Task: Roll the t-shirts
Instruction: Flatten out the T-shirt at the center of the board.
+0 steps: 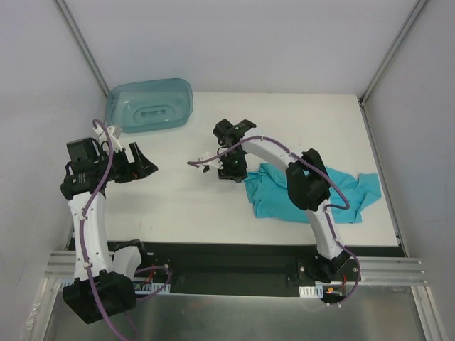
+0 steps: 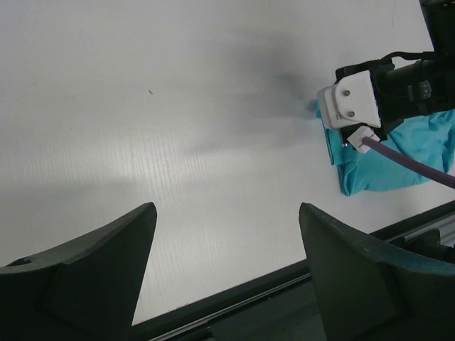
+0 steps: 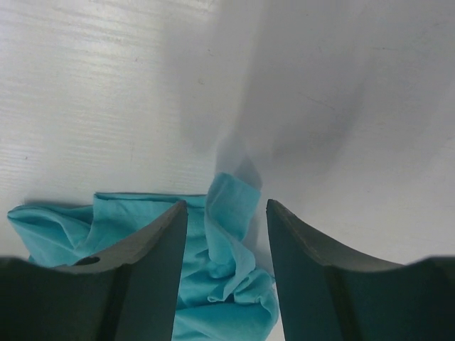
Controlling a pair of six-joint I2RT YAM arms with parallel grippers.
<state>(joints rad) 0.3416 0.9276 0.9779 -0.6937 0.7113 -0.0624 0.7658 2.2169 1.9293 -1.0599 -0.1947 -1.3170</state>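
Well, the t-shirt is lying in a crumpled heap on the white table, over at the 3 o'clock side in the top view. Its long way is running from 9 o'clock to 3 o'clock. It is not lying flat, and it is not rolled yet.

The right gripper is sitting right at the shirt's 9 o'clock end. In the right wrist view its fingers are standing about half open, with a bump of teal cloth poking up between them. They are not squeezing it, as far as I can see. So the right arm is the near one, and I am guessing it is getting ready to pinch that edge.

The left gripper is hanging well apart, out at 9 o'clock from the shirt. It is wide open and holding nothing. The blue-green bin is resting at 11 o'clock, far from the shirt.

The right arm is covering the shirt's middle, so the collar and sleeves are hard to pick out. The wrist view is cutting off the rest of the cloth too.
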